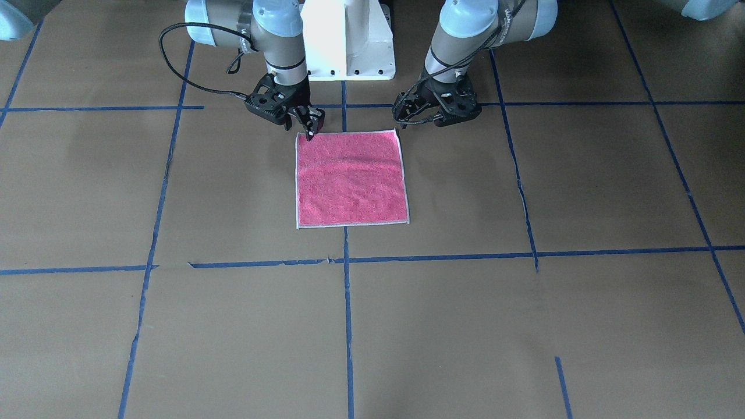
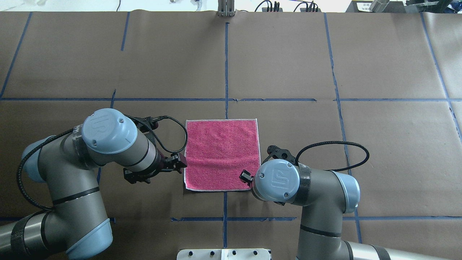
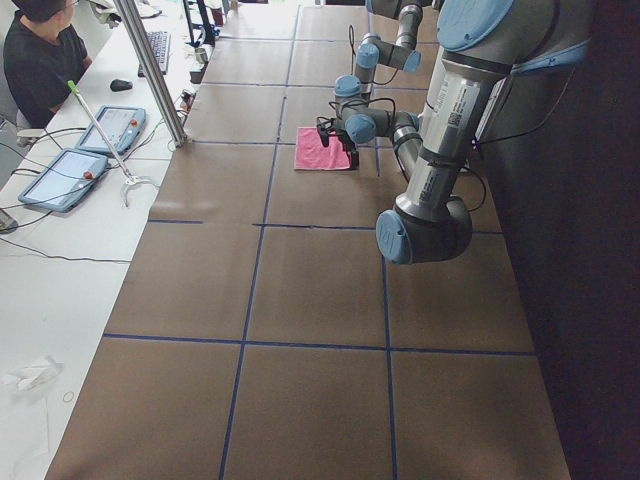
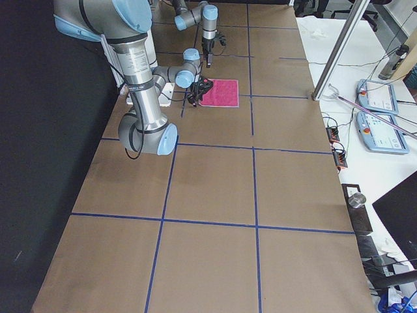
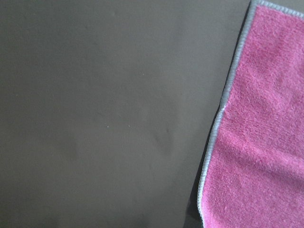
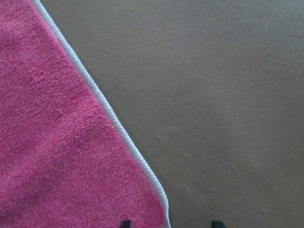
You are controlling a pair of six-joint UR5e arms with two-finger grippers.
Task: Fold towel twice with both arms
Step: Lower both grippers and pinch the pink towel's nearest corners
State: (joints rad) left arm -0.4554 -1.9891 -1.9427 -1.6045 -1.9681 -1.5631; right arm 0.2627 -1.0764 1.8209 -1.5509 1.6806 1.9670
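One flat towel (image 1: pixel 349 177), one left pincer (image 1: pixel 308 129) spread open, one right pincer (image 2: pixel 180 163), closing.

The pink towel (image 5: pixel 266 142) fills the right side of the view, lying flat on the plain brown worktop (image 5: pixel 104 114). Its pale stitched border (image 5: pixel 223 102) slants downward from a corner at the top right.

Long bench (image 1: pixel 524 326) under brown paper, gridded with blue tape lines (image 1: pixel 347 326). White side table (image 3: pixel 60 300) along its operators' side holds two grey tablet consoles (image 3: pixel 110 125) with red buttons, a black keyboard (image 3: pixel 158 48), a black mouse (image 3: pixel 121 85) and trailing cables. Slanted silver metal pole (image 3: pixel 150 70) at the bench edge. Seated person in black shirt (image 3: pixel 40 60). Light is even and diffuse.
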